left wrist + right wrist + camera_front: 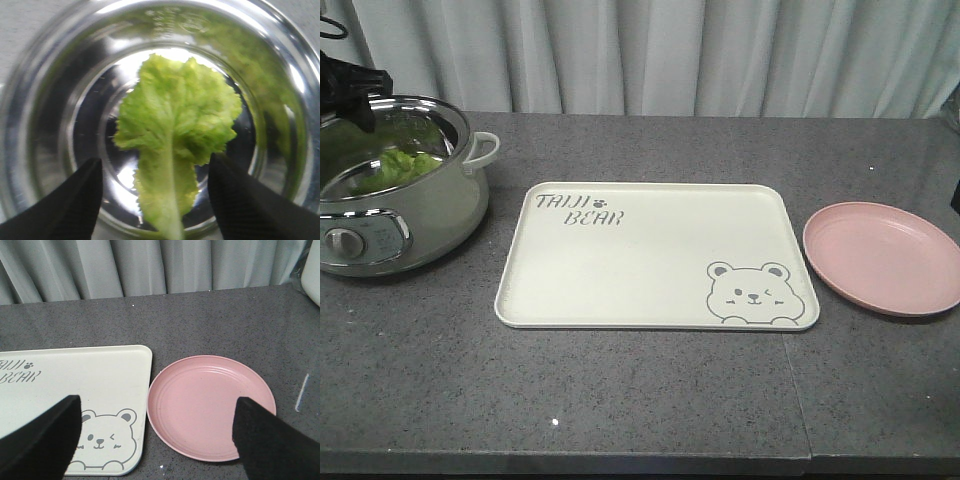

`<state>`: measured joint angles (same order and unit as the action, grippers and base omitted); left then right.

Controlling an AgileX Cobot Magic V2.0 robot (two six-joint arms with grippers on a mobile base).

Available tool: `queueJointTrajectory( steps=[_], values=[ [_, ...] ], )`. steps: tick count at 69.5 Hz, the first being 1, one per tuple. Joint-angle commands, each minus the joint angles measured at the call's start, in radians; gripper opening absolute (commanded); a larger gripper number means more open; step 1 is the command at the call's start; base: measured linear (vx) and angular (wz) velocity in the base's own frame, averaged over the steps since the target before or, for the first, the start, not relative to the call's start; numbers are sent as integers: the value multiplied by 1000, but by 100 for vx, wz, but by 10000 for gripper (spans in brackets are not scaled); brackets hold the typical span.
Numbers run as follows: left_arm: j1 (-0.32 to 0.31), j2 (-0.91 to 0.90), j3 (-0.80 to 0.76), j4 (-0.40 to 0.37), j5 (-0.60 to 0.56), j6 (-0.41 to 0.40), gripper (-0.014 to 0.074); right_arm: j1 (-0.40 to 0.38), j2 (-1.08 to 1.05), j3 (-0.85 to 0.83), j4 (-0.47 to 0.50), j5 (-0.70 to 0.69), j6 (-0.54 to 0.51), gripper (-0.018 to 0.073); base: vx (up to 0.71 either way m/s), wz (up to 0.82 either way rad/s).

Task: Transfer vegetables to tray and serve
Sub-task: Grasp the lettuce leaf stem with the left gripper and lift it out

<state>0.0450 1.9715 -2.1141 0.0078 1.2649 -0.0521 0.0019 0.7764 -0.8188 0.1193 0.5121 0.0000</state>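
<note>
Front view: pot [405, 200] at table's [650, 400] left end, lettuce [398, 166] inside it. Left arm [350, 82] above the pot rim. Tray [620, 255] in the middle, bare, bear print at its corner. Pink plate [880, 255] just right of the tray, not touching.

Left wrist view: left gripper [155, 165] spread wide over the lettuce, one finger each side of the stalk. No contact yet. Leaf leaning in the steel pot.

Right wrist view: right gripper [157, 407] spread, pinching nothing, facing the tray and plate.
</note>
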Motion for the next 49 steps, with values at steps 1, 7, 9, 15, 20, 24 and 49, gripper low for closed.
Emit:
queueJointTrajectory(
  steps=[1, 7, 9, 15, 20, 24, 49],
  values=[
    [-2, -19, -31, -30, -23, 12, 452, -3, 1, -32, 0, -63, 0, 587, 0, 0],
    [-2, 13, -31, -29, -24, 12, 452, -3, 1, -32, 0, -57, 0, 587, 0, 0],
    [-2, 25, -31, -29, -24, 12, 452, -3, 1, -32, 0, -55, 0, 587, 0, 0],
    [-2, 52, -31, -32, -24, 12, 452, -3, 1, -32, 0, -48, 0, 587, 0, 0],
    [-2, 75, -30, -32, -20, 12, 452, -3, 1, -32, 0, -45, 0, 587, 0, 0],
    [-2, 91, -30, -30, -16, 12, 452, -3, 1, -32, 1, -45, 0, 587, 0, 0],
    [-2, 154, -30, -34, -16, 9, 452, -3, 1, -32, 18, -45, 0, 587, 0, 0]
  ],
)
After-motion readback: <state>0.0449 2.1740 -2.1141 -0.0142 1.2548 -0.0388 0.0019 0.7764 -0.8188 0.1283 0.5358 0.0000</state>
